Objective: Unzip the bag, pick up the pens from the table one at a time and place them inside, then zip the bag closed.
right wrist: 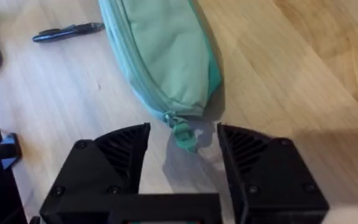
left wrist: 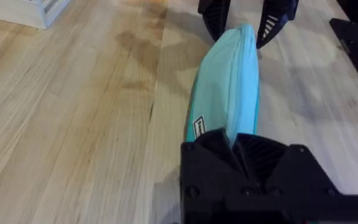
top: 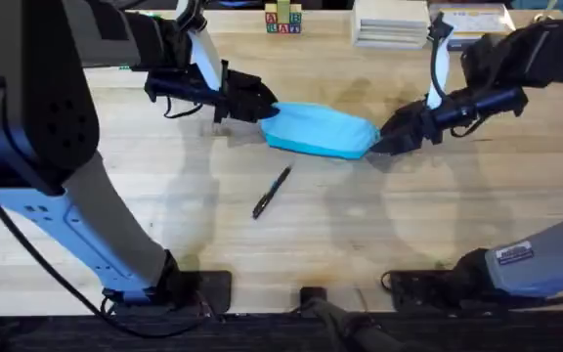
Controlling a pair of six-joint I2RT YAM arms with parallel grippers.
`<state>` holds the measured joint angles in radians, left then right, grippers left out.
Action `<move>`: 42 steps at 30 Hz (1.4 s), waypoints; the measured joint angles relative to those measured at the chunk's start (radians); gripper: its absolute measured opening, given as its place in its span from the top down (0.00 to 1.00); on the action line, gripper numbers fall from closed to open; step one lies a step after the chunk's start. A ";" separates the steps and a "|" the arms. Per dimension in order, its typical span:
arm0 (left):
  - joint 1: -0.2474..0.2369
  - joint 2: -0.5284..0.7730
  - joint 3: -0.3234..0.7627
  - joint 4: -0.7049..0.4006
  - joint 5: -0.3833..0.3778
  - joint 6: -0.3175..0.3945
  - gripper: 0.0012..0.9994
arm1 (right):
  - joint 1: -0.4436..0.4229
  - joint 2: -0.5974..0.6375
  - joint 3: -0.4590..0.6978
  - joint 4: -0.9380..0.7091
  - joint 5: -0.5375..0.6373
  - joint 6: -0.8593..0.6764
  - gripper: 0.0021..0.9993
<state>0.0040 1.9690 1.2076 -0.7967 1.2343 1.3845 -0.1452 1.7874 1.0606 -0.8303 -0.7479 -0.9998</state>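
Soft light-blue fabric pouch (top: 319, 130), plain, with matching teal zipper pull (right wrist: 183, 134) (small white label near one end). Slim black pen (top: 272, 192), pale silvery tip. Pale planked wooden tabletop (top: 379, 225), faint brown staining.

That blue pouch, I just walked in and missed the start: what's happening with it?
Both arms are working the bag from its two ends. The left end effector is shut on one end, holding it. The right end effector is open around the zipper pull at the other end. The bag looks zipped, and one pen lies on the table.
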 joint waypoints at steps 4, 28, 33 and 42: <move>0.000 0.000 0.000 0.000 0.000 0.000 0.96 | 0.000 0.000 0.000 0.000 0.000 0.000 0.35; 0.000 0.000 0.000 0.000 0.000 0.000 0.96 | 0.000 0.000 0.000 0.013 0.000 0.000 0.51; 0.000 0.000 0.000 0.000 0.000 0.000 0.96 | 0.001 0.000 0.000 0.008 -0.005 -0.002 0.81; 0.000 0.000 0.000 0.000 0.000 0.000 0.96 | 0.003 0.000 0.000 0.007 -0.008 -0.003 0.93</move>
<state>0.0040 1.9690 1.2076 -0.7963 1.2343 1.3844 -0.1421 1.7870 1.0607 -0.8236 -0.7561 -1.0029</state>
